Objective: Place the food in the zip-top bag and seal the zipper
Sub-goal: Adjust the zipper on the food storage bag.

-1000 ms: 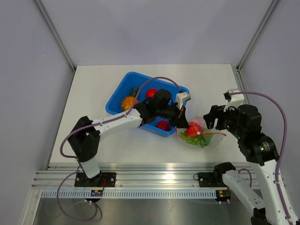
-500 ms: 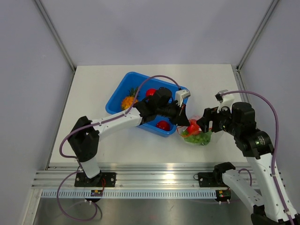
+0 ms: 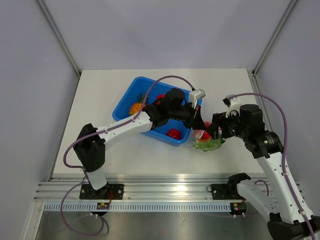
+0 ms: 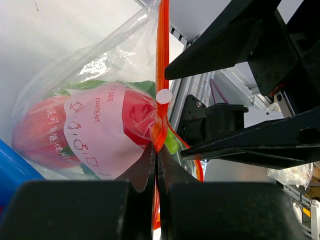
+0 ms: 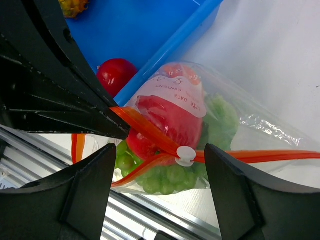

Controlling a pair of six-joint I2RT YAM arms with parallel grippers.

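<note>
bag (image 4: pixel 75 80): likely light, limp, slick film | best hold: stiffer zipper (image 4: pixel 162 60), not film | left pincer (image 4: pixel 156 149): pinching zipper | right pincer (image 5: pixel 159 152): spread, over slider (image 5: pixel 185 155)

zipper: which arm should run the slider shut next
Right, probably. The right tool is open and frames the white slider on the zipper in its wrist view. The left tool is shut on the zipper's end, anchoring the bag.
</note>
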